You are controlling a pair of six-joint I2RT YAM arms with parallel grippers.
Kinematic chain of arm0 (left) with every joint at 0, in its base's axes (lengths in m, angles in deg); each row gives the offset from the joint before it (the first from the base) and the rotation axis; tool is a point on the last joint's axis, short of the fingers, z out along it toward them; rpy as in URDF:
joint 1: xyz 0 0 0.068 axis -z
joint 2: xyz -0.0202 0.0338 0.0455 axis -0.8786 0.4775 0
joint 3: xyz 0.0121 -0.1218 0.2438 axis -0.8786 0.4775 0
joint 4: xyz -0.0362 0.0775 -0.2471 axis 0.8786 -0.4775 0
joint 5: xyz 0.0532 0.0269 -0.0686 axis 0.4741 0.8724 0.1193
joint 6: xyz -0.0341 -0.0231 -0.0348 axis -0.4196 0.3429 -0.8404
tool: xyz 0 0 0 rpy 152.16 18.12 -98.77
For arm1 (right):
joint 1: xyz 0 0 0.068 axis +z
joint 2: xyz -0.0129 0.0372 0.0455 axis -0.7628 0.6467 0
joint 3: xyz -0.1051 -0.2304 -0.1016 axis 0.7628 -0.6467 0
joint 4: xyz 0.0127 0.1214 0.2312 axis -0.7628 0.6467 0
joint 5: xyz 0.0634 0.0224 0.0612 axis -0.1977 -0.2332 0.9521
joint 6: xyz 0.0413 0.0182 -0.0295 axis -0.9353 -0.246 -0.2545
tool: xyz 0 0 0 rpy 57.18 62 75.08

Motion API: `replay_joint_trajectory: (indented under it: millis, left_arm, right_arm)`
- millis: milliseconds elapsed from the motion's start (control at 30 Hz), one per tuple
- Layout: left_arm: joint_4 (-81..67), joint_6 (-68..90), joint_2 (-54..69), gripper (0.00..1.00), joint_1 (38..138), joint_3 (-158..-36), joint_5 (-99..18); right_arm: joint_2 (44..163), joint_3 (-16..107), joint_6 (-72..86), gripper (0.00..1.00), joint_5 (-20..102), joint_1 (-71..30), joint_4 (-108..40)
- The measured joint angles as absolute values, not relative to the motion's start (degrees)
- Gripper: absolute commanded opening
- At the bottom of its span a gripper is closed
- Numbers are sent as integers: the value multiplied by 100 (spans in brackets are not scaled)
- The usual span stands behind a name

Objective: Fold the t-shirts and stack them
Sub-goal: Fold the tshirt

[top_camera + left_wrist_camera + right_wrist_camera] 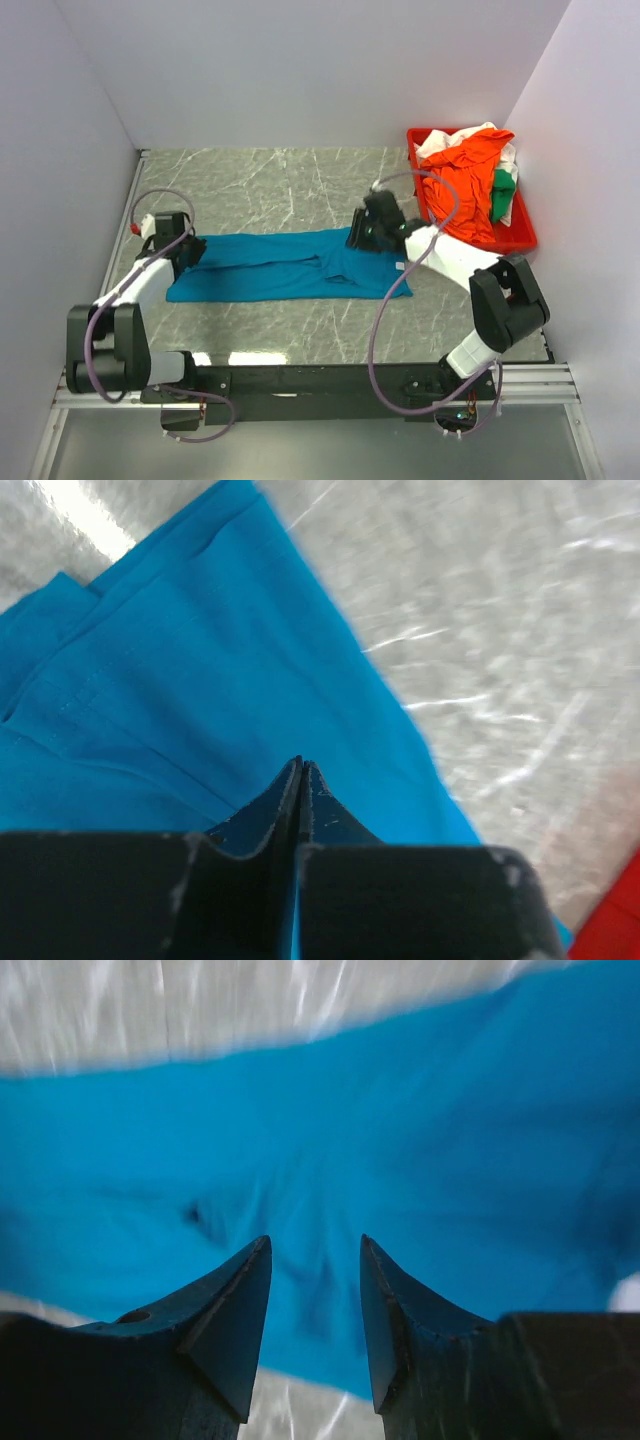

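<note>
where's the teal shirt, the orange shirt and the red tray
teal-blue t-shirt (270, 268), top view, middle of its body
orange t-shirt (465, 180), top view, crumpled middle
red tray (512, 243), top view, its near rim

Grey, white-veined counter (280, 190), boxed in by plain white walls (300, 70) at left, back and right. Red tray (522, 243) in far right corner, beside right wall. Silver rail (560, 385) along near edge.

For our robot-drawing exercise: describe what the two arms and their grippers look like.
The left arm and right arm have white links and black joints. A lilac cable loops along each. The left gripper and right gripper are black, each with two pointed, wedge-shaped fingers.
</note>
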State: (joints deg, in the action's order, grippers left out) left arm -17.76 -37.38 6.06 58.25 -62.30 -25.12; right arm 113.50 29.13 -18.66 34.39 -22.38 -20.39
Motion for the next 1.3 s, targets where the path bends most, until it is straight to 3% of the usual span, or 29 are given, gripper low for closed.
replay_joint_trajectory:
  millis: [267, 533, 1000, 1300]
  left_arm:
    - [-1809, -3738, 1611, 4, 5919, -6252, -2326]
    - [-1636, -3697, 1602, 5, 5921, -6156, -2195]
    - [-917, -3898, 1244, 4, 6120, -5527, -2339]
    - [-836, -4969, 1189, 3, 8181, -5380, -2394]
  right_arm:
    - [11258, 1628, -2310, 48, 3560, -1829, -2279]
    - [11581, 1978, -2408, 49, 3343, -1901, -2122]
    - [14501, 6174, -1619, 49, 2983, -2441, -415]
    - [16912, 10364, -703, 55, 2849, -2620, 940]
